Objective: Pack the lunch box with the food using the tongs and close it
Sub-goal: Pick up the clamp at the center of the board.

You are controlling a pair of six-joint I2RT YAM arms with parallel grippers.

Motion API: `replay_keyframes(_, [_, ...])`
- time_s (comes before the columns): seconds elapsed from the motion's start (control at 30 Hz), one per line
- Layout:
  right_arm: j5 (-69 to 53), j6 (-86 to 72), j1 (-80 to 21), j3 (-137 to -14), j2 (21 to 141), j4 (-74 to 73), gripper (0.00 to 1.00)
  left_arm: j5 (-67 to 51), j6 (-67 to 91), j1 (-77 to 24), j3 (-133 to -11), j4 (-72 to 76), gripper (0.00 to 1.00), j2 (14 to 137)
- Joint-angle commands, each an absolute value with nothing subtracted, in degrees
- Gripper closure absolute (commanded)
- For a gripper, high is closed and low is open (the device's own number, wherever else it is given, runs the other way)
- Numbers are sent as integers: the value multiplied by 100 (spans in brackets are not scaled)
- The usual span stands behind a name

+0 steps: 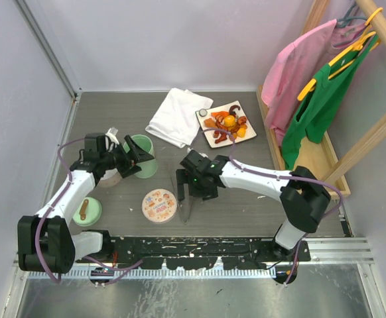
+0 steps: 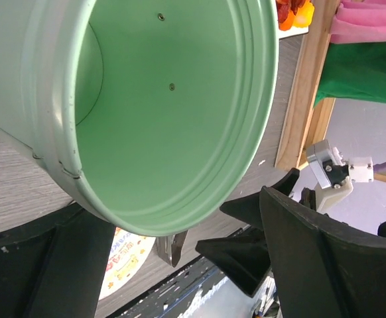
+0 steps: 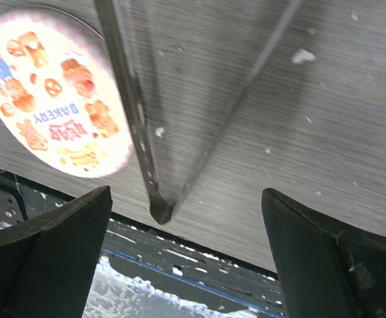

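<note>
I have the left tool [image 1: 129,159] spread wide around the mint-green lunch box [image 1: 144,158], which stands left of the counter's [image 1: 113,112] centre. Through the left wrist camera the box's open mouth fills most of the view and its inside is bare, with a dark finger [image 2: 40,265] low on either side of it. Whether those fingers actually press on the wall I cannot tell. The right tool [image 1: 186,189] hangs low over the tongs [image 3: 132,119] with its jaws fully spread and nothing gripped. The wrist view shows the two thin metal arms lying flat on the grey surface, their joined end between my fingers and pointing toward the near edge. Just beside the tongs, on their left, lies a round lid printed with cartoon bears [image 1: 159,205]. The food [image 1: 227,122], a heap of orange, red, yellow and dark pieces, sits on a white square plate [image 1: 216,140] toward the far right, well apart from both tools. A folded white cloth [image 1: 178,116] lies next to that plate. The mint-green lid with its brown knob [image 1: 86,211] rests at the near left, beside the left arm. A pink garment [image 1: 289,73] and a green one [image 1: 319,106] hang on a wooden rack at the right.
</note>
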State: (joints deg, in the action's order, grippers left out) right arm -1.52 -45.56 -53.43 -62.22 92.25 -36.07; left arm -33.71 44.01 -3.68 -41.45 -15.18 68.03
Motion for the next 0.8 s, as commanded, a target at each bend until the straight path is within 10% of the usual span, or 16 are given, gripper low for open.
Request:
replay_keyframes(0.0, [162, -4451, -5489, -6962, 9740, -3850, 0, -3609, 4174, -395, -4214, -1447, 13, 6681])
replay_keyframes(0.77, [1112, -2939, -5416, -5968, 9671, -4336, 0, -2379, 2672, -396, -4284, -4240, 5, 3660])
